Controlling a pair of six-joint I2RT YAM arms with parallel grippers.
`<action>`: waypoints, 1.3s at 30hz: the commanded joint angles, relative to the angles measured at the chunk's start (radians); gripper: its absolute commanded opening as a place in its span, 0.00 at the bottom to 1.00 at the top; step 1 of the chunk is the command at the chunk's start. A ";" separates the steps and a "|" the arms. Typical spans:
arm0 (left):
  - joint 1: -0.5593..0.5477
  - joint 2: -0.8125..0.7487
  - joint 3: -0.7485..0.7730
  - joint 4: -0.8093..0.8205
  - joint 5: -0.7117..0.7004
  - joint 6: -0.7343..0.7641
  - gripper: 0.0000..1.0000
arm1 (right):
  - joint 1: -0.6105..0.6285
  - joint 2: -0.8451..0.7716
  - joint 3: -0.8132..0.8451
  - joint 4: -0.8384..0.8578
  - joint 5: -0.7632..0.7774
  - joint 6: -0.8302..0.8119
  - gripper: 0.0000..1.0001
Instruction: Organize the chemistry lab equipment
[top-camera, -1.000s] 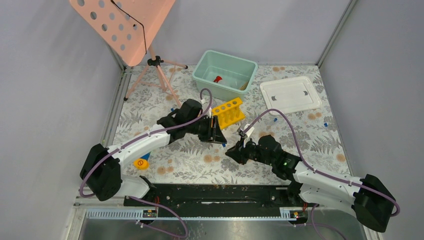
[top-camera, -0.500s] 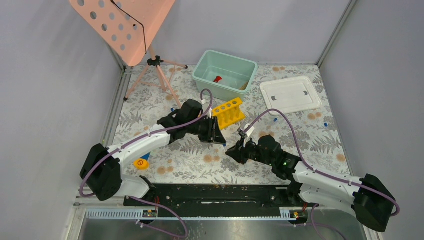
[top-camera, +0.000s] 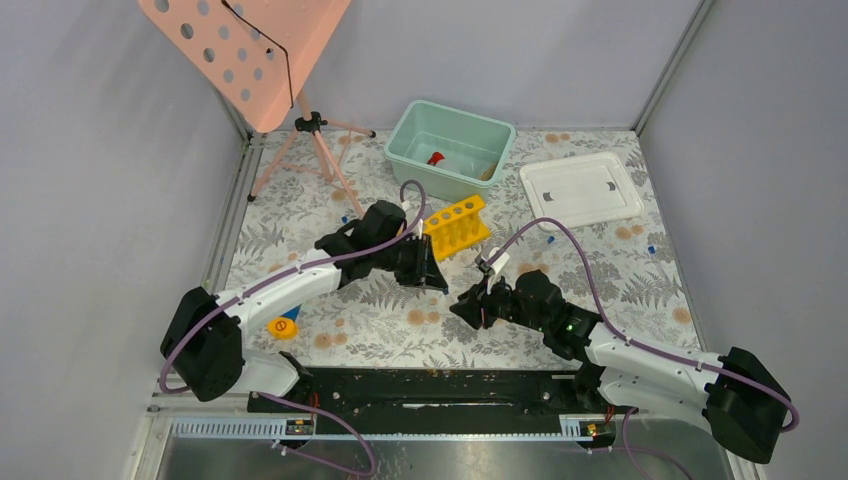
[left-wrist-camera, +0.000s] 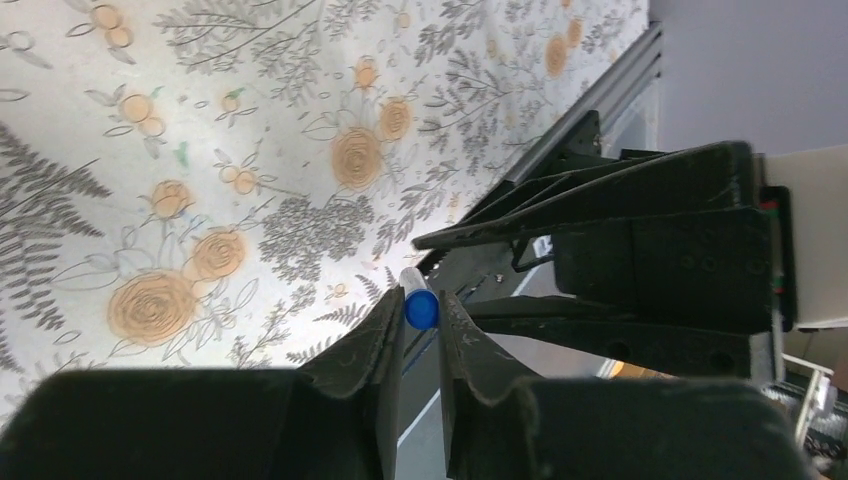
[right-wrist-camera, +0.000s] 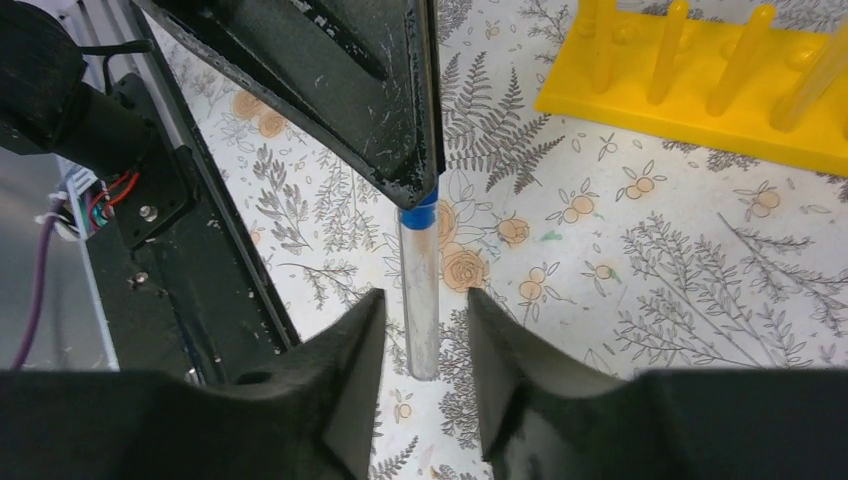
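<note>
In the top view the left gripper (top-camera: 432, 275) and right gripper (top-camera: 468, 306) meet mid-table, the right at about 4 o'clock of the left. The yellow test-tube rack (top-camera: 458, 225) stands near, at 1 o'clock of the left gripper; the tube is too small to make out here. In the left wrist view the left jaws are clamped on the cap of a clear blue-capped tube (left-wrist-camera: 420, 308), above the floral table cover (left-wrist-camera: 200, 150). In the right wrist view the tube runs straight out from that grip, while the right fingers (right-wrist-camera: 345, 385) stand parted either side of its body, not touching it. The step looks like taking the tube to the rack. The right arm should back off without brushing it, since a cap-only pinch may let it swing. The left should then keep it upright, centre it over a hole and lower it before letting go.
</note>
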 joint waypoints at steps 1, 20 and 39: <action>-0.002 -0.061 0.045 -0.064 -0.128 0.036 0.13 | 0.008 -0.013 0.000 0.037 0.045 0.005 0.52; 0.327 -0.412 0.068 -0.376 -0.875 0.173 0.16 | 0.008 -0.068 -0.016 0.028 0.096 0.026 1.00; 0.425 -0.087 0.125 -0.210 -0.966 0.143 0.16 | 0.007 -0.133 -0.028 0.012 0.094 0.023 0.99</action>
